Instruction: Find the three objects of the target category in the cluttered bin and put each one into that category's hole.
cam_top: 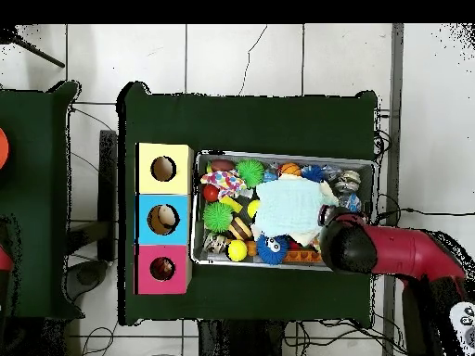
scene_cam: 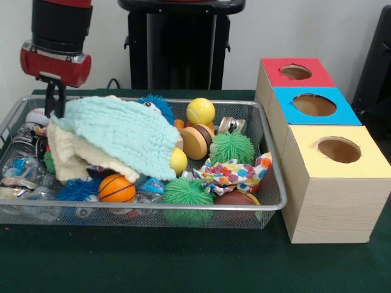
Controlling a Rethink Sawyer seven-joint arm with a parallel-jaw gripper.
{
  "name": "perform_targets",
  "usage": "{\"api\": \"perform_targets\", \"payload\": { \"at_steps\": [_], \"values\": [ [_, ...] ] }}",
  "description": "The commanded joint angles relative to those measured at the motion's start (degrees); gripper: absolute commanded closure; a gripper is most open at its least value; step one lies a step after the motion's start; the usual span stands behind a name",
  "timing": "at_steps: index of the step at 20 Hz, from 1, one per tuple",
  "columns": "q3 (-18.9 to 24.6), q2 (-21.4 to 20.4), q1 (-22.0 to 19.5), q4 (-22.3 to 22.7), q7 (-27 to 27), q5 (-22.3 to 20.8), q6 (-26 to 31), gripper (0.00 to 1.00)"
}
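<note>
My end effector (scene_cam: pixel 55 102) hangs at the left end of the wire-mesh metal bin (scene_cam: pixel 272 201), its dark fingers closed on the upper left edge of the pale mint quilted cloth (scene_cam: pixel 116 131), which drapes over the middle of the clutter with a cream cloth (scene_cam: pixel 66 155) beneath it. Along the left wall lie clear crumpled plastic bottles (scene_cam: pixel 21 168). Toward the front sit a small orange basketball (scene_cam: pixel 116 188) and a spiky green rubber ball (scene_cam: pixel 187 193). Behind the mint cloth a blue fuzzy toy (scene_cam: pixel 160 105) peeks out, and just right of it rests a smooth yellow ball (scene_cam: pixel 200 111). A round wooden yo-yo-like disc (scene_cam: pixel 195 141) leans beside a second spiky green ball (scene_cam: pixel 232 146), with a bright multicoloured patterned cloth (scene_cam: pixel 235 174) in front of them. On the green-covered bench (scene_cam: pixel 153 262), just beside the bin's right wall, stand three wooden boxes with round holes in their tops: the red-topped box (scene_cam: pixel 296 72) farthest back, the blue-topped box (scene_cam: pixel 313 105) in the middle and the yellow-topped box (scene_cam: pixel 337 149) nearest. In the overhead view, something pale shows inside the blue box's hole.
</note>
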Motion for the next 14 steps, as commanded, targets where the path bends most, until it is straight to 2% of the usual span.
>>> {"api": "perform_targets", "payload": {
  "at_steps": [1,7,11,14],
  "values": [
    [3.95,3.34,0.22,-3.64,-11.57,-7.10,2.64,1.00],
    [2.23,6.91,1.05,-4.28,-6.22,-10.00,-1.31,1.00],
    [1.59,4.19,1.11,-3.38,-6.60,-10.34,0.87,1.00],
    [-0.11,3.96,1.98,-4.46,-6.30,-11.32,3.06,1.00]
  ]
}}
